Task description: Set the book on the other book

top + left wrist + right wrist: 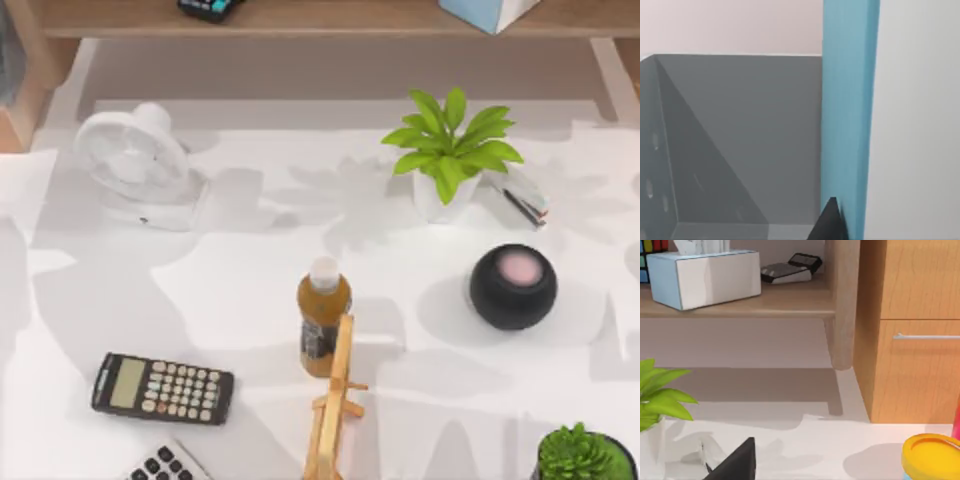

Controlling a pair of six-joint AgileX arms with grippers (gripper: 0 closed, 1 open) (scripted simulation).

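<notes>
Nearby, unlabeled blue book (847, 115) beside left end effector (830, 225), grip state unclear.

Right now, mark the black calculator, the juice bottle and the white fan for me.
black calculator (163, 388): top view, on its key pad.
juice bottle (323, 312): top view, on its amber body below the white cap.
white fan (130, 157): top view, on the round front grille.

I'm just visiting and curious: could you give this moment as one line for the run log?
task: stack book on book | books: not in top view | table: bottle, calculator, fan, black speaker | left wrist: blue upright panel | stacking: not yet seen
</notes>
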